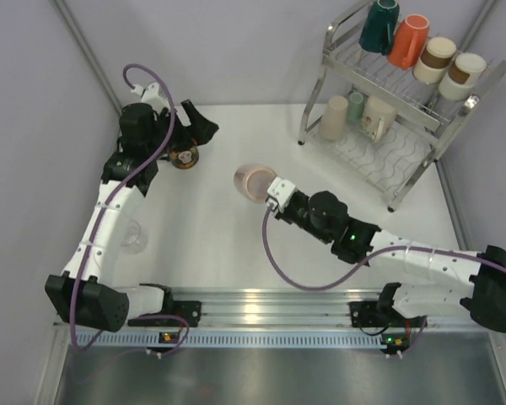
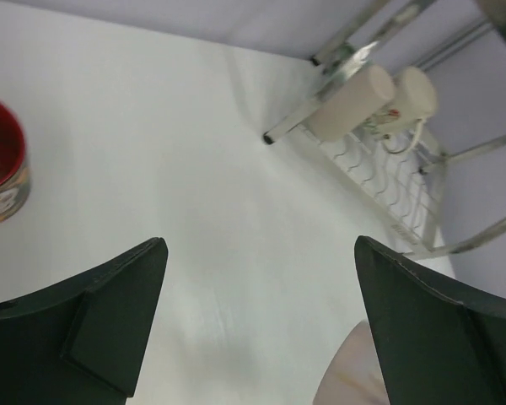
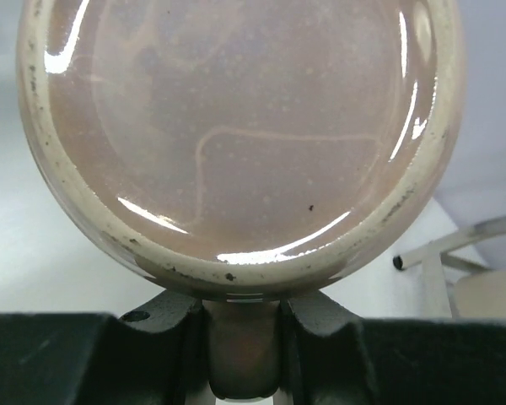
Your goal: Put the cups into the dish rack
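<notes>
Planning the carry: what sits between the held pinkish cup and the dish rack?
Only bare table between pinkish cup and dish rack, top view.

seven cups [image 1: 409,40] in the dish rack [image 1: 417,173], one in our grip
our right gripper [image 1: 271,191] clasps a pinkish cup [image 1: 253,180], tipped sideways above the table [image 1: 211,245]; four cups sit on the upper tier, three on the lower; our left gripper [image 1: 196,128] hovers beside a small dark cup [image 1: 184,157].

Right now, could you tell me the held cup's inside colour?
No, cup's inside is hidden; right wrist view shows its underside.
</notes>
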You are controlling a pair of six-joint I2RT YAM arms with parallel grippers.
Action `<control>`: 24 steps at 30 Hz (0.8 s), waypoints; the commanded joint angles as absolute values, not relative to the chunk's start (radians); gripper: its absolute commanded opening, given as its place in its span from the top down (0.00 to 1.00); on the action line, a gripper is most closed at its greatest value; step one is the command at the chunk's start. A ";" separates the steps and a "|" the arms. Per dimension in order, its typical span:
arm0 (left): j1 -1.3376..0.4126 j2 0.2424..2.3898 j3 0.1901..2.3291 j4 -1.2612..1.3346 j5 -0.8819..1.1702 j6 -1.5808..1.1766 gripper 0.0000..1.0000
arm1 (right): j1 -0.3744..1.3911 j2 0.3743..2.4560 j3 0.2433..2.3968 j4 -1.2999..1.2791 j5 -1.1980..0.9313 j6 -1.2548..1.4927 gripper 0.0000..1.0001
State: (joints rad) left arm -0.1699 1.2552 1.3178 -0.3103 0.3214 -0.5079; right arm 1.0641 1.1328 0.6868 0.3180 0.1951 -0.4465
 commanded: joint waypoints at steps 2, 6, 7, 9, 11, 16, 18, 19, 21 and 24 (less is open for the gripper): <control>-0.169 1.236 1.335 -0.531 0.094 -0.433 0.02 | 0.954 1.140 0.885 0.173 0.325 -0.099 1.00; -0.169 1.192 1.269 -0.529 0.077 -0.428 0.02 | 0.884 1.091 0.888 0.138 0.345 0.099 1.00; -0.169 1.180 1.243 -0.528 0.074 -0.429 0.02 | 0.849 1.083 0.890 0.105 0.347 0.132 1.00; -0.169 1.157 1.221 -0.528 0.074 -0.434 0.02 | 0.801 1.078 0.908 0.062 0.371 0.188 1.00; -0.169 1.141 1.203 -0.528 0.092 -0.437 0.02 | 0.781 1.097 0.920 0.003 0.423 0.213 1.00; -0.184 1.134 1.166 -0.523 0.118 -0.434 0.02 | 0.697 1.181 0.997 -0.165 0.566 0.365 1.00; -0.210 1.128 1.152 -0.525 0.053 -0.411 0.02 | 0.675 1.213 1.031 -0.205 0.639 0.409 1.00; -0.221 1.123 1.137 -0.525 0.034 -0.408 0.02 | 0.669 1.222 1.038 -0.209 0.672 0.420 1.00; -0.236 1.114 1.121 -0.525 0.032 -0.413 0.02 | 0.648 1.250 1.064 -0.213 0.736 0.449 1.00; -0.239 1.111 1.098 -0.525 0.058 -0.420 0.02 | 0.591 1.299 1.115 -0.250 0.770 0.540 1.00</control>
State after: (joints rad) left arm -0.2348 1.1404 1.1149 -0.5335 0.0700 -0.4316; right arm 0.6426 1.2930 0.9966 -0.3050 0.6342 0.4187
